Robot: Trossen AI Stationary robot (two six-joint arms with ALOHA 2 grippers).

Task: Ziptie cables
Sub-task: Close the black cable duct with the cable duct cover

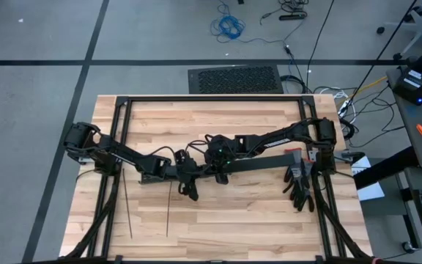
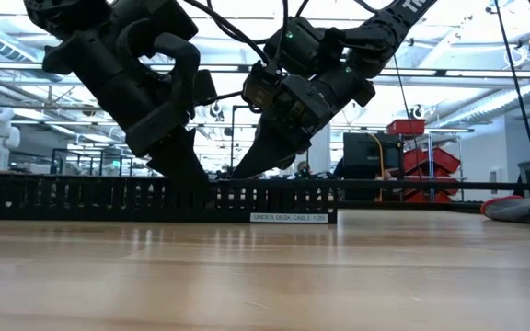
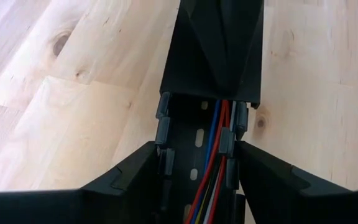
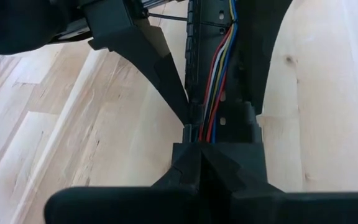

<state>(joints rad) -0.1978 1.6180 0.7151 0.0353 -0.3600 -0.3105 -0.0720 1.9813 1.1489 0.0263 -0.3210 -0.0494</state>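
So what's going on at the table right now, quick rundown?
Left gripper straddling slotted duct, right gripper shut, tip at it. Cables inside. One ziptie is threaded through the duct, the other lies unused.

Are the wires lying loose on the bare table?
No: the coloured wires run inside the black slotted duct, as the left wrist view shows.

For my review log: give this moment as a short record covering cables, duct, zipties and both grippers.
cables: coloured wires lying inside the duct
duct: long black slotted duct across the table's middle
zipties: two thin strips near the left arm, one threaded through the duct, one loose on the wood
left gripper: fingers straddling the duct, one each side
right gripper: shut, tip at the duct, facing the left gripper
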